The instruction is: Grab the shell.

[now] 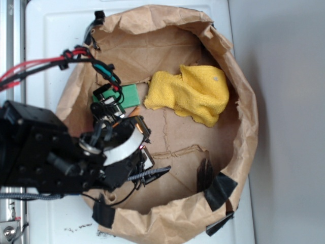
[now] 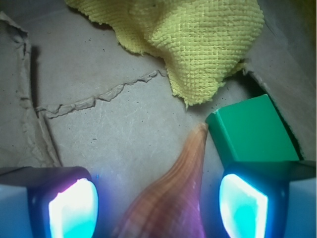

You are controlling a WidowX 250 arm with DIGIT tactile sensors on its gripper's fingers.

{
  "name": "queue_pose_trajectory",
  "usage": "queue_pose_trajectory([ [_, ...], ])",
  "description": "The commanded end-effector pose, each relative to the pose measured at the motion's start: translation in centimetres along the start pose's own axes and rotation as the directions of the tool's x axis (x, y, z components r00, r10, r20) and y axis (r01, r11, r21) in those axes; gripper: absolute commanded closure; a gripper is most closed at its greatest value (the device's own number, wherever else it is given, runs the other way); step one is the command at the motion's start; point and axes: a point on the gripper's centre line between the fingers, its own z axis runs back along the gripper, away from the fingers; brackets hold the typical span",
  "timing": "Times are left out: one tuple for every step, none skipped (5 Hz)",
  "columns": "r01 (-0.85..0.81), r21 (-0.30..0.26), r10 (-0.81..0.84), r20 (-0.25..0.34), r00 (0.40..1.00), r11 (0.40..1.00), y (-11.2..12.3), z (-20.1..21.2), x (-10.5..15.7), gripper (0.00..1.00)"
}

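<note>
1. The shell [image 2: 171,198] is seen lying on the brown paper floor [image 2: 124,139], right between the two pads, pointed tip facing away.
2. The gripper [image 2: 158,203] is spread wide, not pinching anything.
3. A green block [image 2: 252,131] is parked just right of the tip, yellow cloth [image 2: 198,39] further back.

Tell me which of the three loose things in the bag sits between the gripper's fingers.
The shell, orange-striped and pointed, lies between the gripper; the green block and yellow cloth lie beyond.

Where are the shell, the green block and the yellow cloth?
shell [image 2: 176,193]: wrist view, striped body between the pincer pads.
green block [image 2: 252,131]: wrist view, top face.
yellow cloth [image 1: 195,94]: exterior view, middle of the fabric.
</note>
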Motion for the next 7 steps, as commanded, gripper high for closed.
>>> queue_pose_trajectory([
  [-0.03,0.01,0.03,0.031,0.999,0.999,0.6,-0.2,-0.2,1.0],
  [-0.034,0.002,0.034,0.047,0.998,0.999,0.5,-0.4,-0.2,1.0],
  [-0.034,-0.02,0.035,0.057,0.998,0.999,1.1,1.8,-2.2,1.0],
  [-0.039,-0.051,0.042,0.063,0.997,0.998,1.4,2.9,-1.6,1.0],
  [-0.052,-0.095,0.058,0.066,0.996,0.994,1.4,4.8,-0.3,1.0],
  [-0.069,-0.143,0.079,0.065,0.995,0.987,1.5,6.3,1.3,1.0],
  [-0.07,-0.163,0.08,0.055,0.995,0.984,1.9,6.7,2.1,0.73],
])
